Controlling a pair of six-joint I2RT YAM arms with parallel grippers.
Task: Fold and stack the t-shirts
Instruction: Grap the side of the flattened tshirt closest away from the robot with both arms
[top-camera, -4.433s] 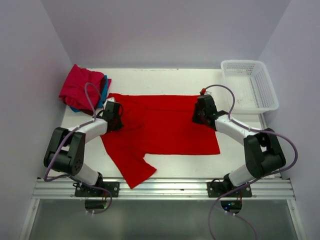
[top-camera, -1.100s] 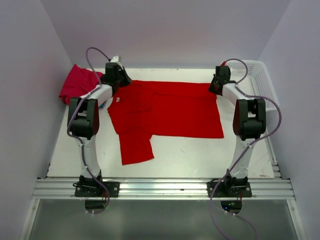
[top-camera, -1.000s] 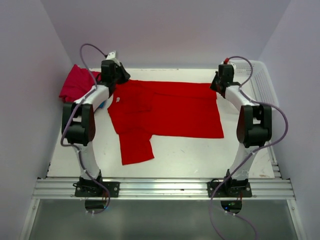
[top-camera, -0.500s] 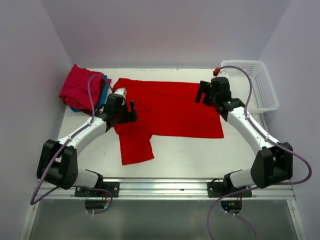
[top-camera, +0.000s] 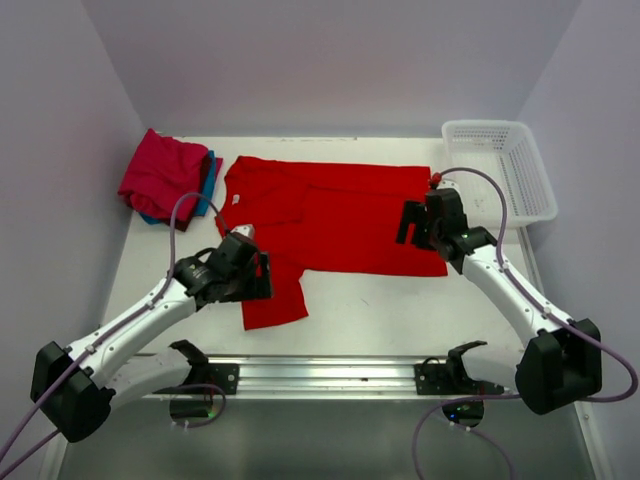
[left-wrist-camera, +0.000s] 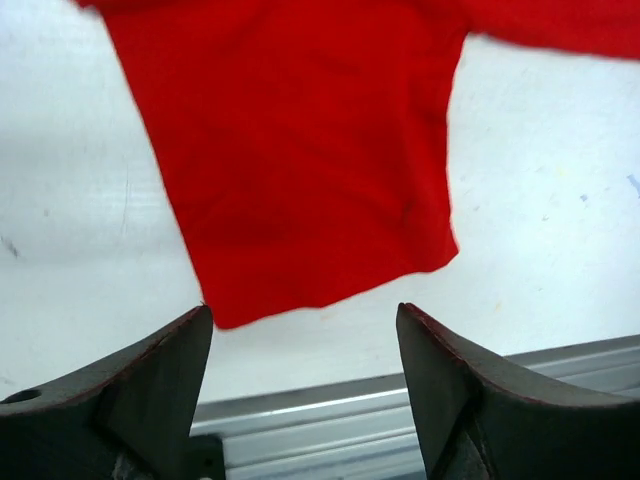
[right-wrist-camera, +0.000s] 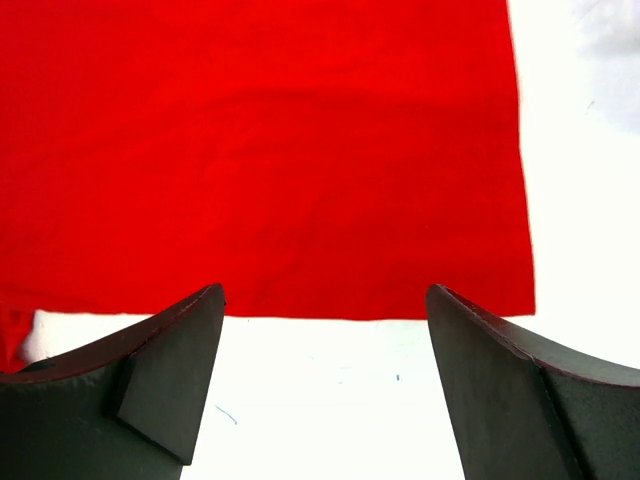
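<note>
Above the flat bright red t-shirt (top-camera: 340, 215), my left gripper (top-camera: 258, 278) hangs over its near sleeve, my right gripper (top-camera: 408, 222) by its right near corner, both with jaws apart.

Bright, even overhead light, faint soft shadows, wrist views slightly blurred.

White table (top-camera: 400, 310) — pale lilac walls (top-camera: 330, 60) around.

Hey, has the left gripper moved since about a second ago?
Yes. The left gripper pulled back from the far edge toward the metal rail, now above the red t-shirt's sleeve.
</note>
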